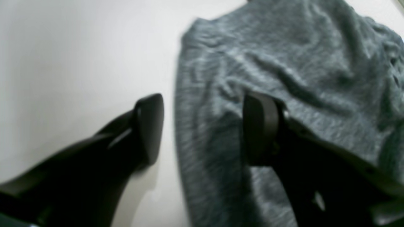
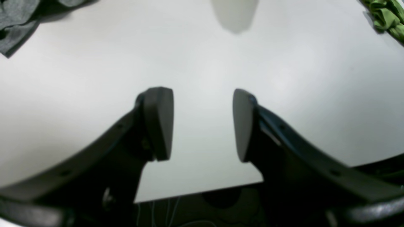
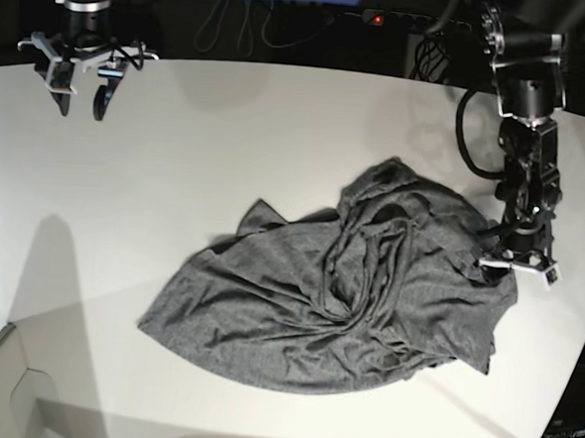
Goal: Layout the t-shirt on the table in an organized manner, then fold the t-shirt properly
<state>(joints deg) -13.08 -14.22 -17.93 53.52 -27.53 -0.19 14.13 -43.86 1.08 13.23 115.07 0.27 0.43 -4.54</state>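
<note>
The dark grey heathered t-shirt point(image 3: 347, 302) lies crumpled and creased on the white table point(image 3: 227, 155), right of centre. My left gripper point(image 3: 516, 269) is down at the shirt's right edge. In the left wrist view this gripper point(image 1: 203, 129) is open and straddles the t-shirt point(image 1: 284, 63) hem, one finger over cloth, the other over bare table point(image 1: 79, 63). My right gripper point(image 3: 80, 105) hangs open at the table's far left corner, well away from the shirt. Its wrist view shows the gripper point(image 2: 202, 124) over bare table point(image 2: 202, 63), with a bit of t-shirt point(image 2: 15, 22) at top left.
A bunched green cloth point(image 2: 386, 15) lies at the top right of the right wrist view. The table's edge point(image 2: 195, 192) runs just under the right gripper, with dark floor and cables below. A pale box corner point(image 3: 4, 380) sits at the base view's lower left.
</note>
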